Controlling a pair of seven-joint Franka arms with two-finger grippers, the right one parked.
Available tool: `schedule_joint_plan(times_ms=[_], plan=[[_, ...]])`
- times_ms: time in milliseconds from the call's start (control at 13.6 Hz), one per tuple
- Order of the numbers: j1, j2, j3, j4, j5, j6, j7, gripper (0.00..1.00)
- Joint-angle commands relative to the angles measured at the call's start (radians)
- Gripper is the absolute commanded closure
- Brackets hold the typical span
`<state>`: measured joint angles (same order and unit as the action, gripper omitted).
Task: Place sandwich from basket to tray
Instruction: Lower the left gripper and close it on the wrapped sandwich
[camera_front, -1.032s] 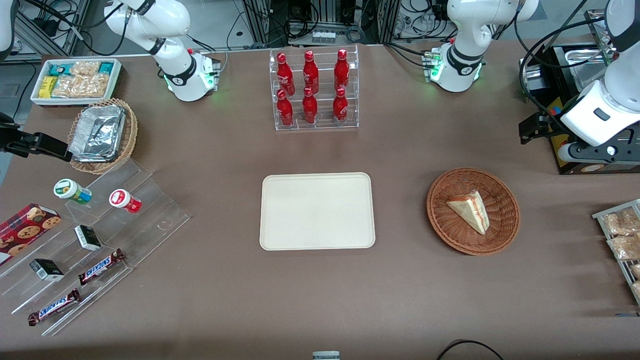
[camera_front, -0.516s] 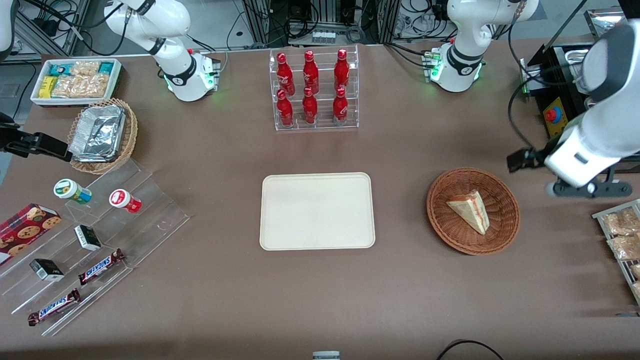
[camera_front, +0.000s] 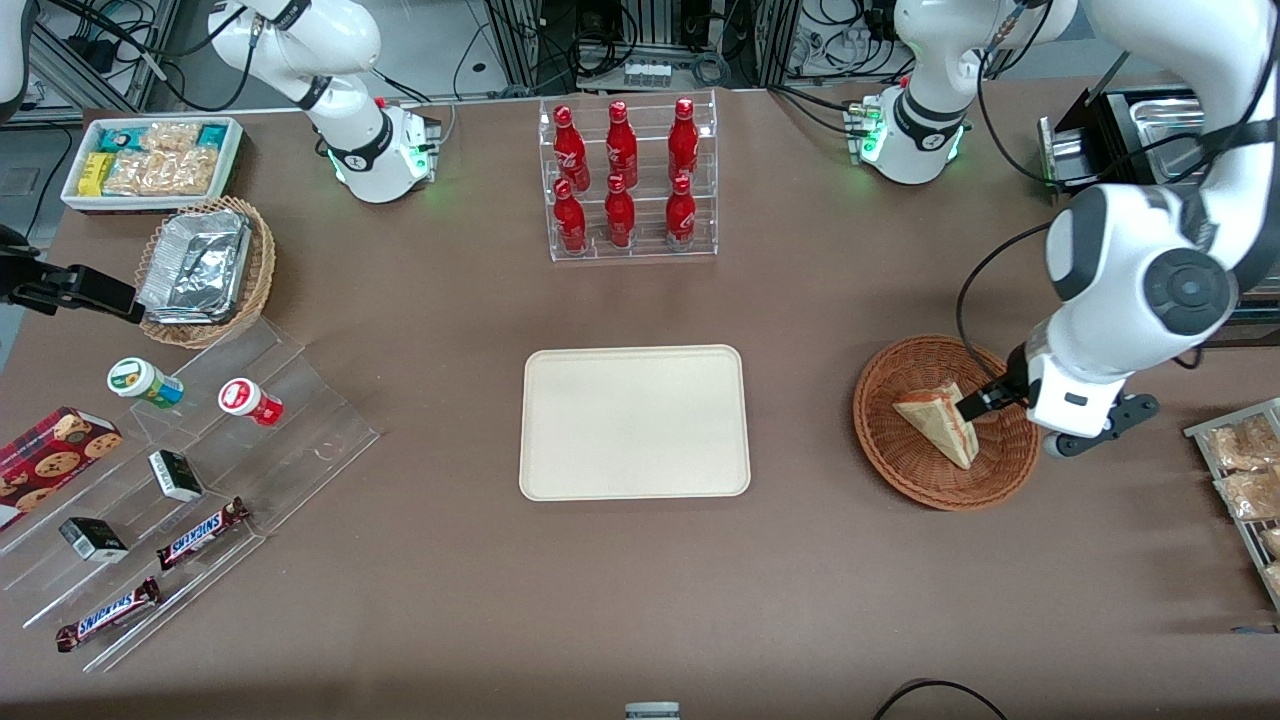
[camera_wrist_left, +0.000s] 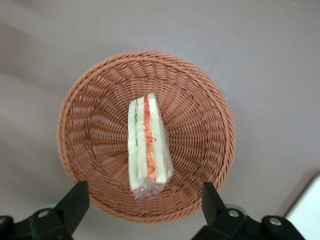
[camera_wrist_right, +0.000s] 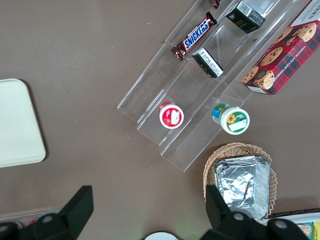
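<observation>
Sandwich-transfer scene, ordered by size and located relative to the tray. Table (camera_front: 640, 600): brown surface carrying all items. Tray (camera_front: 634, 422): flat cream rectangle with rounded corners and a low rim, lying at the table's middle with nothing on it. Bottle rack (camera_front: 628, 178): clear tiered stand of red bottles, farther from the front camera than the tray and well apart from it. Basket (camera_front: 905, 465): round reddish-brown wicker bowl, beside the tray toward the working arm's end of the table, separated from it by a strip of bare table; the same basket (camera_wrist_left: 200, 150) fills the left wrist view. Gripper (camera_front: 985, 400): the left arm's tool, poised over the basket on the part of the bowl away from the tray, just beside the sandwich; in the wrist view the gripper (camera_wrist_left: 145, 205) has its two fingers spread wide, one to each side of the sandwich and clear of it, grasping nothing. Sandwich (camera_front: 938, 422): pale clear-wrapped wedge lying inside the basket, not on the tray; the wrist view shows the sandwich (camera_wrist_left: 146, 145) with its cut edge upward, with green, red and orange filling layers.
</observation>
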<state>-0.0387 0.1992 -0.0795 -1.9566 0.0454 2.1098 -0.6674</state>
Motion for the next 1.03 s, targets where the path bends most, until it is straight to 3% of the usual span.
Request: schedule_joint_plan(times_ms=[0, 295, 589, 663, 737, 958], plan=[[-0.003, -0.027, -0.002, -0.138, 0.008, 0.145, -0.081, 0.01], [-0.001, -0.020, 0.000, -0.278, 0.010, 0.326, -0.101, 0.01], [0.000, 0.038, 0.001, -0.297, 0.008, 0.404, -0.107, 0.02], [0.002, 0.051, 0.001, -0.295, 0.010, 0.417, -0.122, 0.08], [0.000, 0.065, 0.001, -0.295, 0.010, 0.433, -0.135, 0.23], [0.002, 0.088, 0.001, -0.280, 0.007, 0.452, -0.167, 0.79]])
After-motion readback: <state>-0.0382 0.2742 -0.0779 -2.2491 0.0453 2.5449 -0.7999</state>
